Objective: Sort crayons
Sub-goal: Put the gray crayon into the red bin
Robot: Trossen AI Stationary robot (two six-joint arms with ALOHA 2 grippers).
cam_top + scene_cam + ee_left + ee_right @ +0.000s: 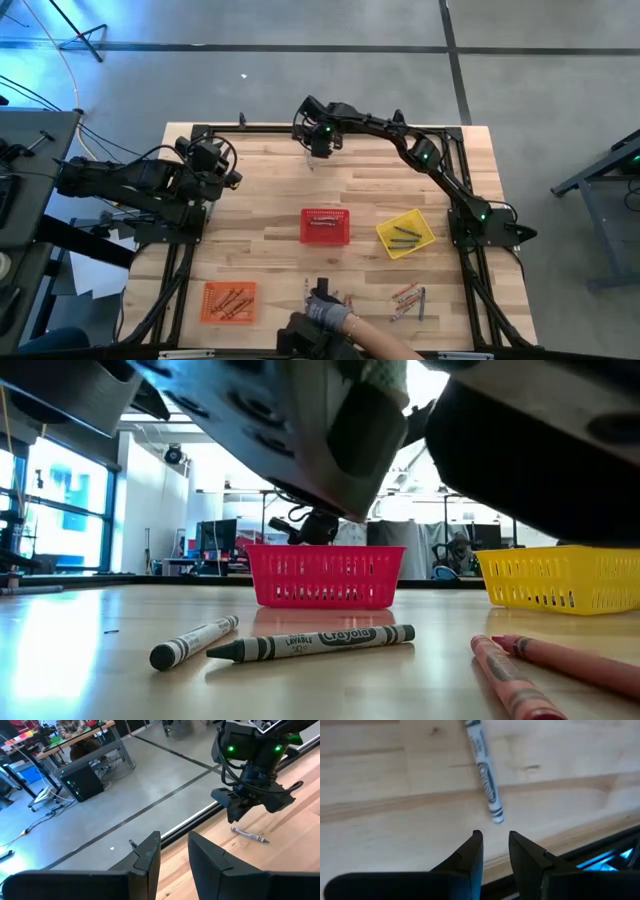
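Fingers of right gripper [495, 845] parted, empty, above grey crayon [484, 770]; person's hand [328, 312] among loose crayons.

red mesh basket [326, 226], yellow mesh basket [406, 234], orange mesh basket [230, 301]; grey crayons [312, 644] with black-and-white printed wrappers; pale striped wood table [260, 200].

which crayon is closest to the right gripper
The lone grey crayon at the table's far edge, just ahead of the right gripper; all the other crayons lie in baskets or at the near edge.
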